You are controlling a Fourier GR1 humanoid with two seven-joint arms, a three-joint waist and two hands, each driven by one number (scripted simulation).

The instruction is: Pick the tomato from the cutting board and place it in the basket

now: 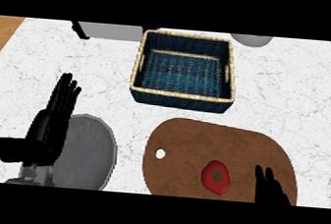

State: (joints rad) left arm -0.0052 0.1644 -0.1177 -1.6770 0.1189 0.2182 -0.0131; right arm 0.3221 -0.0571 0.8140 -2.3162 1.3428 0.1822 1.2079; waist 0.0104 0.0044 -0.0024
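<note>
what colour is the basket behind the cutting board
Dark blue weave with a tan rim, seen in the head view: basket.

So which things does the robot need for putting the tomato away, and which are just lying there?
Needed: tomato, cutting board it sits on, basket, right hand beside the tomato.

Just there: grey plate, left hand resting open over it, grey thing and white thing at the far edge.

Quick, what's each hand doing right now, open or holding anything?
Left hand: open, fingers straight, holding nothing.
Right hand: open, fingers up beside the tomato, holding nothing.
</note>
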